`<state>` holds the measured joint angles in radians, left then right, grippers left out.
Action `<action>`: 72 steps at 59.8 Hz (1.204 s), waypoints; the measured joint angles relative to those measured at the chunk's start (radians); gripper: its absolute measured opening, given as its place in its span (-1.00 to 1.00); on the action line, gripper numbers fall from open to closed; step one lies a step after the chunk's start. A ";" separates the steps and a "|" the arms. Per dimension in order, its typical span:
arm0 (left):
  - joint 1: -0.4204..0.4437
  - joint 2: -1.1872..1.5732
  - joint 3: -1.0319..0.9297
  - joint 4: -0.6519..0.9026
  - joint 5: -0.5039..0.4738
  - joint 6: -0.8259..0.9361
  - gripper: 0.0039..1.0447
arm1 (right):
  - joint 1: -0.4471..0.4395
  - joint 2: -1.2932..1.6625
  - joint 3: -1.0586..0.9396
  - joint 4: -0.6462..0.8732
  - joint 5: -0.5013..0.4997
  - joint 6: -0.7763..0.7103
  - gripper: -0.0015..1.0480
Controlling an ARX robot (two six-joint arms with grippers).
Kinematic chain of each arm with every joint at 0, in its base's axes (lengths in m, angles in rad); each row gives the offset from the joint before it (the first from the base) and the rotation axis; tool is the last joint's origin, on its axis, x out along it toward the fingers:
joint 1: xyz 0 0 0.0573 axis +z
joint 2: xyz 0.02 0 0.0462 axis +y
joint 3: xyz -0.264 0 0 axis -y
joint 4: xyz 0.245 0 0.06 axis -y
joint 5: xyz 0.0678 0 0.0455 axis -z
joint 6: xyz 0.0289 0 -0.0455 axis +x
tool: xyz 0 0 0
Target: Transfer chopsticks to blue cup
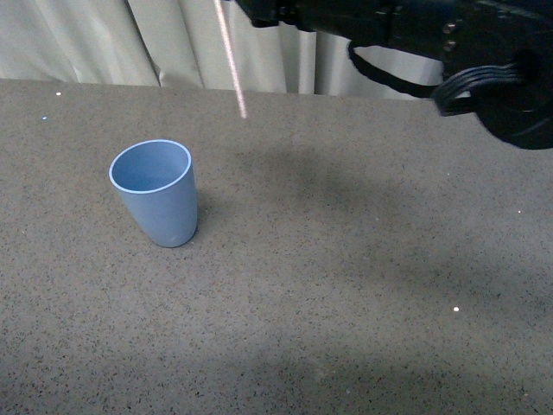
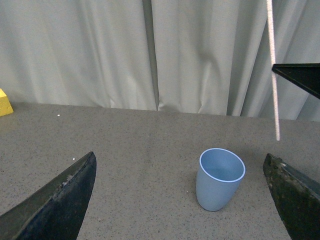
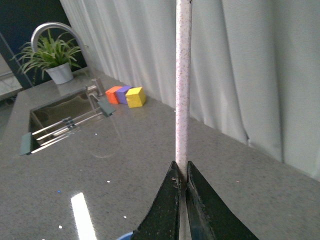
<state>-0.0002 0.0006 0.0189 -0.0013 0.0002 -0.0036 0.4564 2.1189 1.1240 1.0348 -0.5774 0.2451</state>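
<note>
On the table (image 1: 346, 303): grey speckled top carrying the blue cup (image 1: 160, 203); a pale curtain (image 2: 100, 50) hangs behind it.
Right arm (image 1: 449, 43): dark, reaching across the top of the front view, above the table.
Left claw (image 2: 180, 156): spread wide, nothing between its fingers, facing the cup.
Sink (image 3: 60, 117): set into the table, with a curved faucet (image 3: 50, 30) and a potted plant (image 3: 52, 57) beyond.
Right claw (image 3: 181, 175): pinched tight on the chopsticks (image 3: 182, 90).
Blue cup: upright, left of centre in the front view, nothing seen inside.
Blocks (image 3: 125, 95): orange, purple and yellow, in a row by the curtain.
Chopsticks: one thin pale speckled stick, near upright in the air; its lower tip is above and right of the cup's rim, apart from it.
</note>
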 joint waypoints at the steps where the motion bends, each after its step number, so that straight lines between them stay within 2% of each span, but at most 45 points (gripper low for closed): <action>1: 0.000 0.000 0.000 0.000 0.000 0.000 0.88 | 0.008 0.010 0.014 0.000 -0.001 0.014 -0.98; 16: 0.000 0.000 0.000 0.000 0.000 0.000 0.88 | 0.084 0.134 0.174 -0.035 -0.008 0.056 -0.98; 33: 0.000 0.000 0.000 0.000 0.000 0.000 0.88 | 0.127 0.273 0.290 -0.098 -0.009 0.037 -0.98; 60: 0.000 0.000 0.000 0.000 0.000 0.000 0.88 | 0.126 0.308 0.264 -0.094 0.004 -0.021 -0.98; 72: 0.000 0.000 0.000 0.000 0.000 0.000 0.88 | 0.109 0.273 0.158 -0.021 0.003 -0.018 -0.34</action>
<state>-0.0002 0.0006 0.0189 -0.0013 -0.0002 -0.0036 0.5652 2.3917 1.2819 1.0138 -0.5739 0.2276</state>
